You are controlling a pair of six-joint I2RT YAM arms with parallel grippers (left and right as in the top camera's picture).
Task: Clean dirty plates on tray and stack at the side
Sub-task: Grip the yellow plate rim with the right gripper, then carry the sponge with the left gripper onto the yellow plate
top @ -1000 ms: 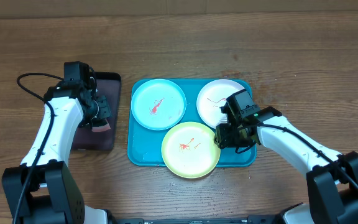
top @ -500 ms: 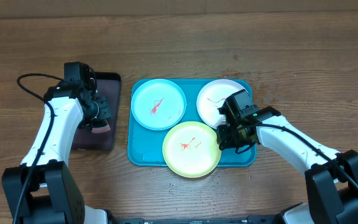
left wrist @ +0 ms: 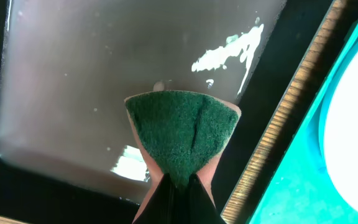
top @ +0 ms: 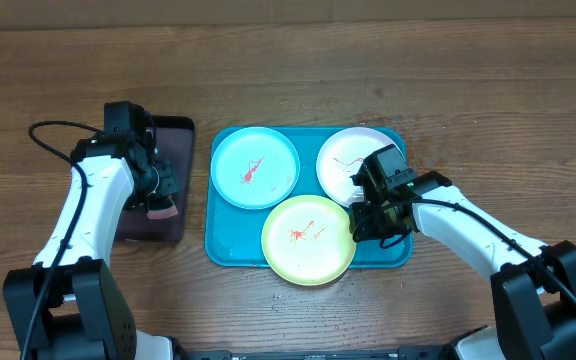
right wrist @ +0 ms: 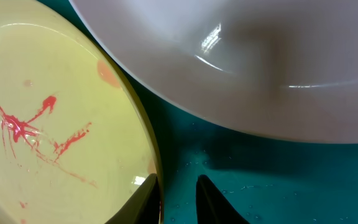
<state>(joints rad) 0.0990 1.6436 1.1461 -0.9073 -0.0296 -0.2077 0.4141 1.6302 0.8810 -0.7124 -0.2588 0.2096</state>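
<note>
Three plates lie on the teal tray (top: 226, 245): a light blue plate (top: 255, 167) and a yellow-green plate (top: 303, 240), both with red smears, and a white plate (top: 343, 160) with a thin red mark. My right gripper (top: 360, 228) is at the yellow-green plate's right rim (right wrist: 148, 143). One finger (right wrist: 143, 202) rests inside the rim, the other sits outside over the tray, and the jaws are closed narrow round the rim. My left gripper (top: 158, 200) is shut on a sponge (left wrist: 182, 130), green face showing, just above the dark tray.
The small black-rimmed tray (top: 173, 135) sits left of the teal tray and holds a film of water (left wrist: 104, 74). A strip of wooden table (left wrist: 278, 137) separates the two trays. The white plate's edge (right wrist: 241, 74) overhangs close above my right fingers.
My right gripper's jaws narrowed onto the yellow-green plate's rim, and the plate shifted slightly right. The left arm with the sponge has barely moved.
</note>
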